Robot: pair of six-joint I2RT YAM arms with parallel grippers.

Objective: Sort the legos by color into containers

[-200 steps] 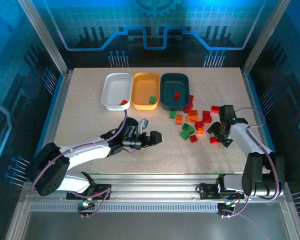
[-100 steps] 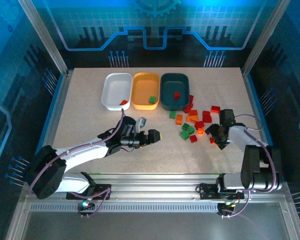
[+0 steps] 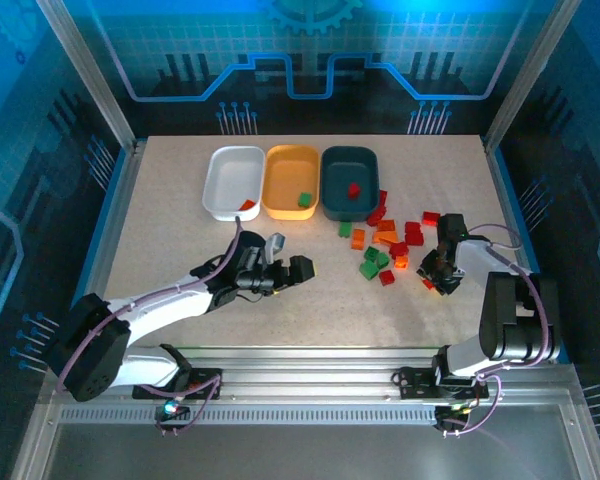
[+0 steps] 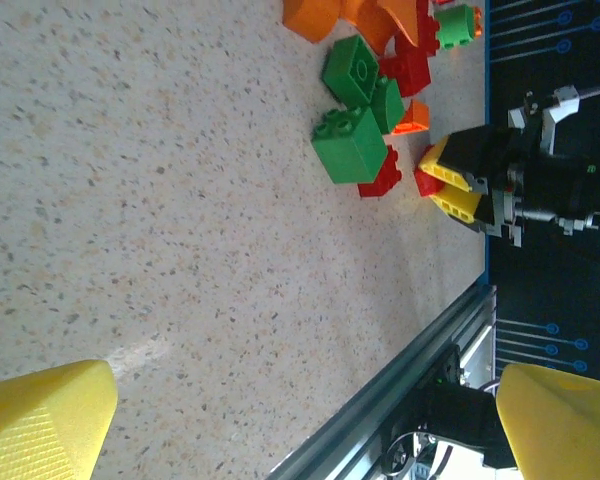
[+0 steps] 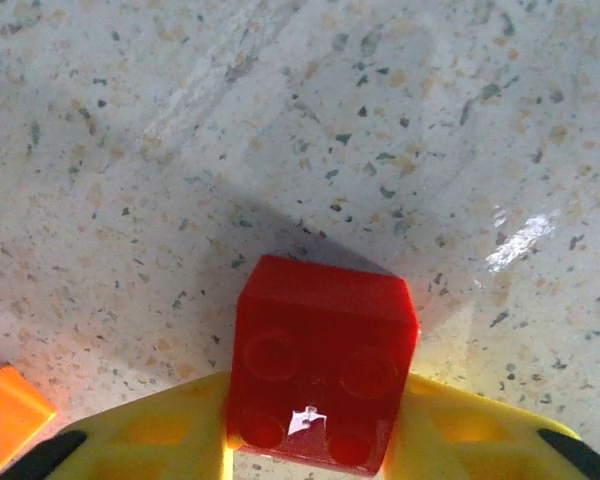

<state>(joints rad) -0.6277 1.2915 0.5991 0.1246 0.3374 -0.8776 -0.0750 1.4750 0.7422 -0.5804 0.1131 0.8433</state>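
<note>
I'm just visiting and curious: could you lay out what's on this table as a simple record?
White tray: one red brick inside
Orange-yellow tray: one green brick inside
Teal tray: one red brick inside
Loose bricks: red, orange, green, scattered beside the teal tray
Left gripper: open, holding nothing
Right gripper: closed on a red brick

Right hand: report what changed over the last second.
The right hand moved down and closed on a red lego. The left hand, open, pulled slightly left, away from the loose legos. The white tray, orange-yellow tray and teal tray stayed put.
</note>
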